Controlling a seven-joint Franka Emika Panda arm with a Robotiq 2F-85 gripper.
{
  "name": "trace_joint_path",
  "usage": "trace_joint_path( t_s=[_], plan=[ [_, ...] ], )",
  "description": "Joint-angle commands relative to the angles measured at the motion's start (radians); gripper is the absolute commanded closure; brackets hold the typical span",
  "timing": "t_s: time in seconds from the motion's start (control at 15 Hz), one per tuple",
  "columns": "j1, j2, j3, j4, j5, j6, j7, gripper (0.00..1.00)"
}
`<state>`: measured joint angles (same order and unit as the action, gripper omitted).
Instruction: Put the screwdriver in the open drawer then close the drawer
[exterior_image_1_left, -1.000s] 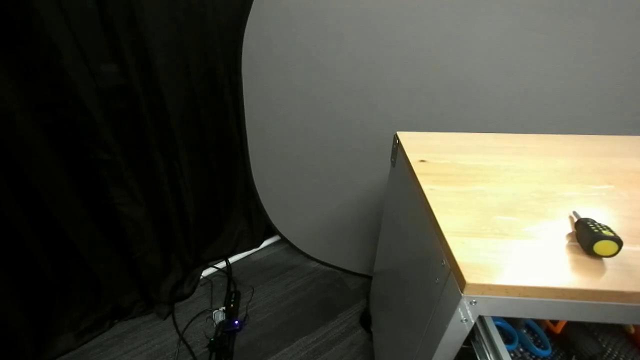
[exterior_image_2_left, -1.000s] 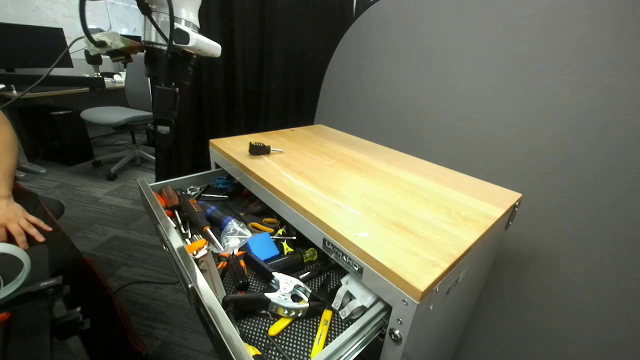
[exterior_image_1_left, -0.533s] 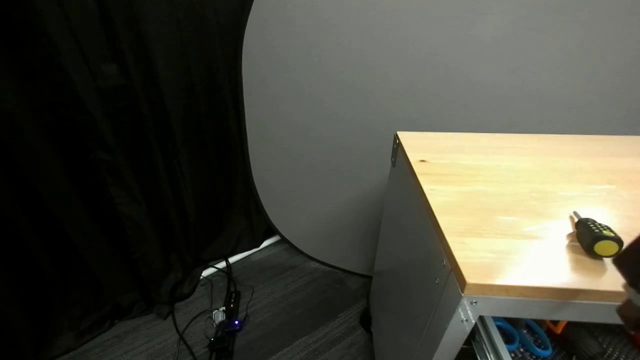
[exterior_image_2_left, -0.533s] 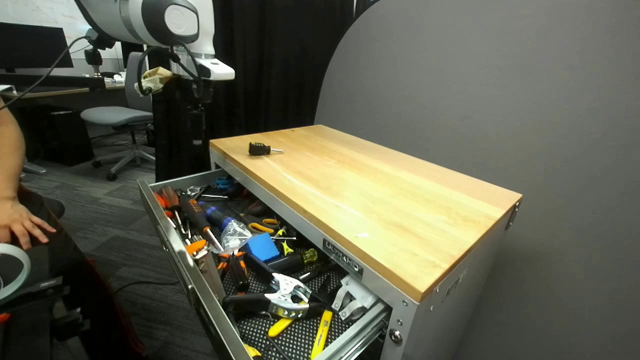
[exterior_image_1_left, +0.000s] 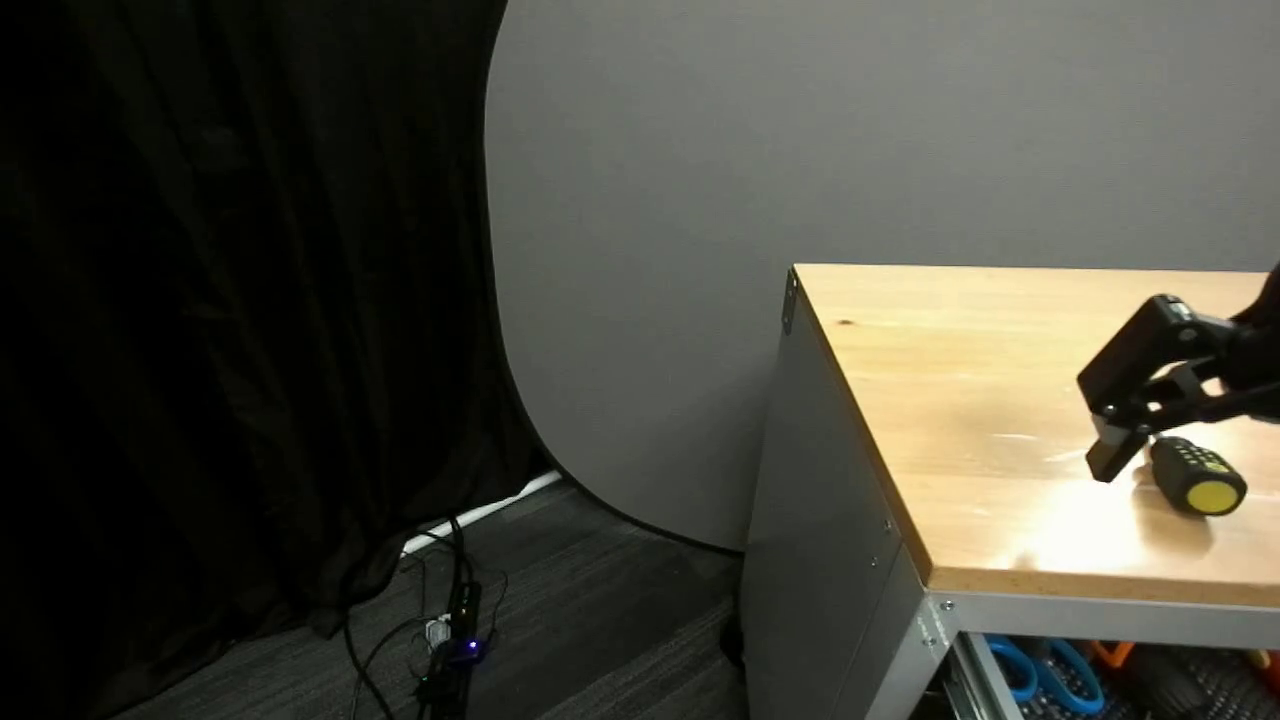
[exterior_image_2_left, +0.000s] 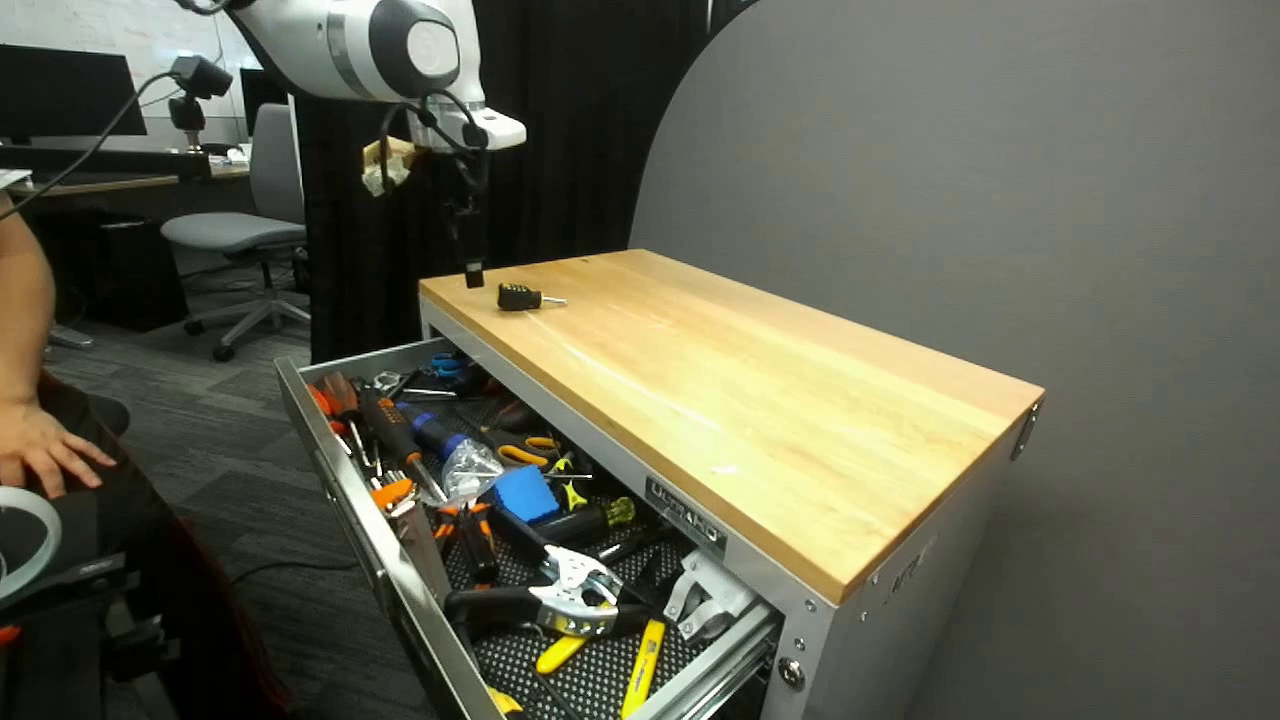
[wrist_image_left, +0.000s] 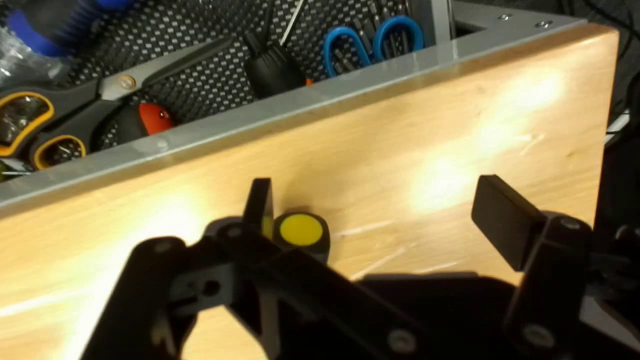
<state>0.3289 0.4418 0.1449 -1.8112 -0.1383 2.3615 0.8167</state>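
— Where is the screwdriver (exterior_image_1_left: 1197, 476) kept, and why there?
— It is laid on its side on the bench (exterior_image_2_left: 760, 400), near the front edge, with its handle turned toward that edge and its shank pointed away. Presumably the spot is chosen so that only a short carry is needed to the drawer (exterior_image_2_left: 378, 520), which is pulled out below so that a drop into it can be made.
— And is anything held?
— Nothing. The pincer (wrist_image_left: 382, 212) is spread wide, so that room is given, it seems, for the thick handle to be taken in. In the wrist view the yellow handle end is seen between the pads (wrist_image_left: 505, 220), much closer to one than to the other; whether it is touched cannot be told. Some centring may be called for before the grip is made.
— What is changed from the earlier pictures?
— The arm (exterior_image_2_left: 345, 50) is carried nearer the screwdriver. In an exterior view where half a second ago only a blurred dark piece is shown at the border, a whole finger (exterior_image_1_left: 1130, 360) is now seen, with most of the shank hidden behind it.
— And the screwdriver itself?
— No shift is noticed; the drawer is left just as far out, and the spring clamp (exterior_image_2_left: 575, 570) in it is undisturbed.
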Motion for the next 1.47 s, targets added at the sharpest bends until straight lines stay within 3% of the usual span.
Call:
trace_joint_path(
  t_s=[0.0,0.47,1.4],
  plan=[
    [0.047,0.097,-0.053,0.13,-0.054,-0.03,-0.005,0.0],
    [0.124,0.166,-0.131,0.241,-0.175,-0.113,0.026,0.0],
    [0.167,0.247,-0.181,0.402,-0.339,-0.215,0.008,0.0]
  ],
)
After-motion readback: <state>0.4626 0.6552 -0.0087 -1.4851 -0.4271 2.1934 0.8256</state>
